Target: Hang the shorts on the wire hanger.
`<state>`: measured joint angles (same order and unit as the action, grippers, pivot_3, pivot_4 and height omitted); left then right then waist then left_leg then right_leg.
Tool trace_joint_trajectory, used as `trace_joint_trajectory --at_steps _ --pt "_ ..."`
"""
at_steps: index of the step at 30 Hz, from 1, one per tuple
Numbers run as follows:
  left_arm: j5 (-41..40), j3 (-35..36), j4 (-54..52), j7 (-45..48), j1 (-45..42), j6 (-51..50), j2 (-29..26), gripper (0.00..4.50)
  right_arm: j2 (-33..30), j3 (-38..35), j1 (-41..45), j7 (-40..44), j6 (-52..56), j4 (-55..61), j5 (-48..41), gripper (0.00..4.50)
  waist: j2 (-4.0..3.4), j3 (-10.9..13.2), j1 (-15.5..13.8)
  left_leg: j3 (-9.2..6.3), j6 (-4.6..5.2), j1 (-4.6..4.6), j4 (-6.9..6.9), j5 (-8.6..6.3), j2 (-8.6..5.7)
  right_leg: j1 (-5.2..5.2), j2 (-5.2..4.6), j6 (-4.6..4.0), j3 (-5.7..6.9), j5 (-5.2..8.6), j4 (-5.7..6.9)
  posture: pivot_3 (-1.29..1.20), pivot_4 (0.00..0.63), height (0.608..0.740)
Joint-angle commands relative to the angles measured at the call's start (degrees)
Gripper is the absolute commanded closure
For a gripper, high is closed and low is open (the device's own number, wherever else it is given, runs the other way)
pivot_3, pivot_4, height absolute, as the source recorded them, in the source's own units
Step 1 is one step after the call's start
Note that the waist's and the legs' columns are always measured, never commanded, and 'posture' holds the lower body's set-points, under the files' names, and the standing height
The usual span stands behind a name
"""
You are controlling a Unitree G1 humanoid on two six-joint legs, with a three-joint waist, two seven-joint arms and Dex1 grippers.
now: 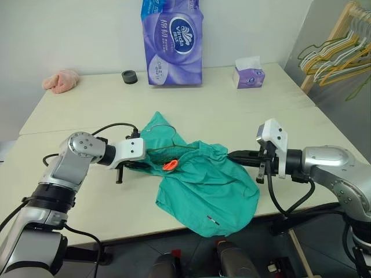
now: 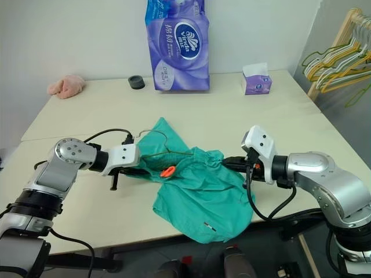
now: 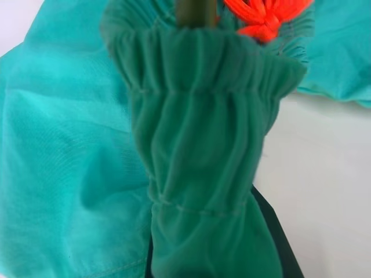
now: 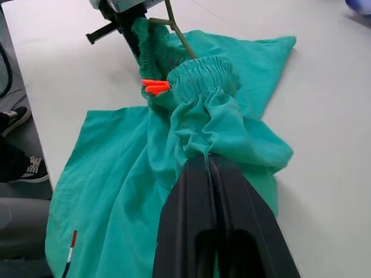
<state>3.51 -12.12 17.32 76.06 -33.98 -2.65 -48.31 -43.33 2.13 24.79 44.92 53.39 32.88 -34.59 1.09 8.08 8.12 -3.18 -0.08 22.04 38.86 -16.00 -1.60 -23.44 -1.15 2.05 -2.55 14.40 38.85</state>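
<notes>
Presently the shorts (image 1: 203, 185) lay near the bench's (image 1: 87, 110) front edge, one leg overhanging it. The left fingers (image 1: 134, 165) were clenched on the gathered waistband beside the wire hanger (image 1: 168, 142); the right fingers (image 4: 211, 174) pinched the opposite waistband end. The waistband ran lengthwise between both hands, with the hanger nearer the left.

teal shorts (image 1: 203, 185) bunched over wire hanger (image 1: 168, 139)
</notes>
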Motion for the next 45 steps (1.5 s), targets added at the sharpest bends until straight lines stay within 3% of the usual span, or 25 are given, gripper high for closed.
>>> trace_joint_trajectory --at_steps 1,6,8,11,17,23,26,34,35,38,45 --pt "-2.1 1.2 -3.2 0.4 0.1 -0.8 -0.1 4.50 -1.6 -0.6 -0.1 0.4 -2.8 1.5 1.4 3.21 0.00 0.0 0.0 0.00 0.00 -0.01 0.00 0.00 0.00 0.00 0.00 0.00 0.01 0.00 0.00 -0.21 0.105 0.740" --pt "-3.9 1.3 -4.5 2.0 0.6 -1.2 -0.3 4.50 -10.1 -0.2 -2.8 5.6 -6.8 1.5 5.0 1.52 0.00 0.0 -0.1 0.02 0.00 0.00 0.00 0.00 -0.01 0.00 -0.01 0.00 0.01 0.00 -0.02 -0.22 0.105 0.740" --pt "-4.6 1.3 -5.0 2.6 0.7 -1.5 -0.3 4.50 -10.8 0.2 -2.6 5.6 -7.8 1.9 5.5 0.83 0.00 0.0 0.0 0.01 0.00 -0.01 0.00 0.00 0.00 0.00 -0.01 0.00 0.02 0.00 -0.02 -0.22 0.104 0.740" --pt "-4.9 1.1 -5.5 3.0 0.8 -1.7 -0.4 4.50 -9.0 2.3 -0.4 3.7 -7.6 2.6 6.5 0.83 0.00 0.0 0.3 0.00 0.00 -0.02 -0.02 0.00 0.02 0.00 0.02 0.02 0.02 0.01 -0.01 -0.22 0.102 0.740" --pt "-4.8 0.7 -5.6 3.7 0.5 -1.6 -0.3 4.50 -6.1 12.8 3.5 2.4 -14.4 -4.5 18.0 0.83 0.00 0.0 0.8 0.00 0.00 -0.02 -0.04 0.00 0.03 -0.02 0.02 0.01 0.02 0.01 -0.01 -0.22 0.099 0.740" --pt "-4.6 0.6 -5.8 3.9 0.4 -1.6 -0.3 4.50 -3.3 19.9 11.3 8.7 -18.0 -11.3 22.7 0.83 0.00 0.0 1.1 0.00 0.00 -0.01 -0.03 0.00 0.02 -0.05 0.02 0.00 0.02 0.00 0.00 -0.22 0.092 0.740" --pt "-4.7 0.6 -6.3 4.0 0.4 -1.8 -0.3 4.50 -2.1 21.7 14.8 11.8 -17.4 -13.5 23.4 1.43 0.00 0.0 1.2 -0.04 0.00 -0.01 -0.04 0.00 0.02 -0.05 0.02 -0.01 0.03 0.00 0.00 -0.21 0.090 0.740" --pt "-5.0 0.9 -7.8 3.1 0.8 -1.9 0.3 4.50 -1.3 23.9 17.0 17.1 -16.1 -13.1 23.9 4.28 0.00 0.0 1.3 -0.09 -0.01 0.04 -0.03 0.00 0.02 -0.07 -0.01 -0.01 0.01 0.00 0.00 -0.21 0.085 0.740" --pt "-5.2 1.0 -8.0 2.9 0.8 -1.7 0.6 4.50 -0.9 23.8 16.9 17.4 -16.4 -13.1 24.0 4.48 -0.01 0.0 1.3 -0.10 -0.01 0.04 -0.03 0.00 0.02 -0.08 -0.01 -0.01 0.01 0.00 0.00 -0.21 0.085 0.740" --pt "-5.6 2.0 -7.0 0.2 -0.3 -1.1 2.7 4.50 0.1 22.8 16.1 17.6 -16.7 -13.1 23.5 4.48 -0.01 0.0 1.2 -0.10 -0.01 0.04 -0.03 0.00 0.02 -0.08 -0.01 -0.01 0.01 0.00 0.00 -0.21 0.085 0.740" --pt "-14.5 8.7 -3.9 1.2 -2.2 -7.6 4.2 2.44 -0.1 18.6 13.4 17.5 -15.1 -13.2 22.0 4.50 0.10 -0.1 1.4 -0.14 -0.01 0.09 0.00 0.00 0.01 -0.11 -0.04 -0.01 0.00 -0.01 0.02 -0.21 0.086 0.740"
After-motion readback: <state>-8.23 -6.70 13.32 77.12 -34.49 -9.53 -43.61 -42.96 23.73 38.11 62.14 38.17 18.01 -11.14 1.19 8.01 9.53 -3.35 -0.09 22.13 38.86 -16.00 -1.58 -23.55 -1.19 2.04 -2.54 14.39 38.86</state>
